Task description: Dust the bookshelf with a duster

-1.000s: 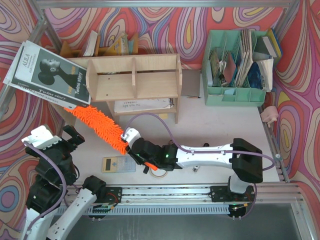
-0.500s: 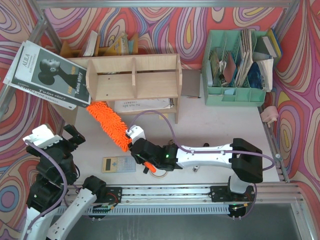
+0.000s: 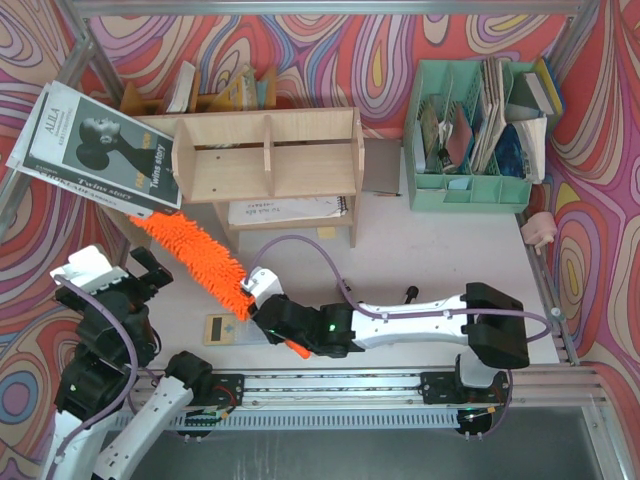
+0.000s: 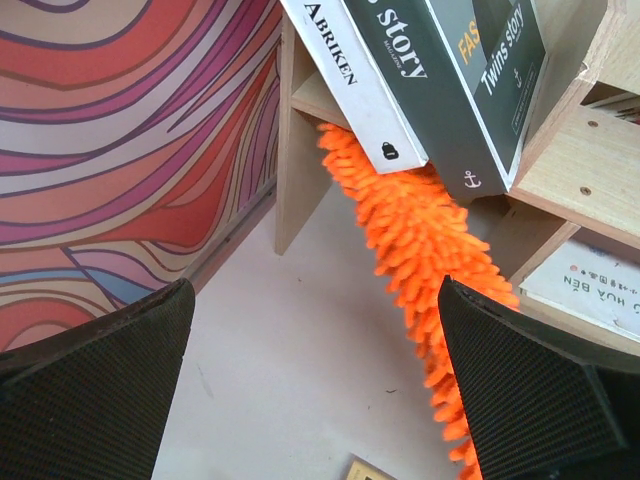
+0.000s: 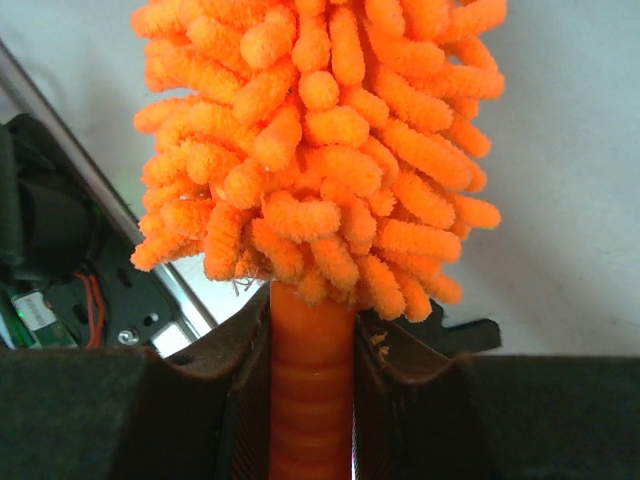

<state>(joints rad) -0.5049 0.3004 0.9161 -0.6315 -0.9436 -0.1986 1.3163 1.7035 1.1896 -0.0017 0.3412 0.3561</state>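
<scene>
right gripper (image 5: 312, 400) clamped on duster (image 3: 190, 255) handle, fluffy head lying far-left, tip at left end of bookshelf (image 3: 270, 150); left gripper (image 3: 142, 272) nearer, jaws spread, empty.

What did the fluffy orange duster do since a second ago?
The duster swung its tip right toward the bookshelf, then back left under the magazine, while the right gripper, shut on its handle throughout, drew toward the near edge. The left gripper stayed open; the shelf did not move.
</scene>
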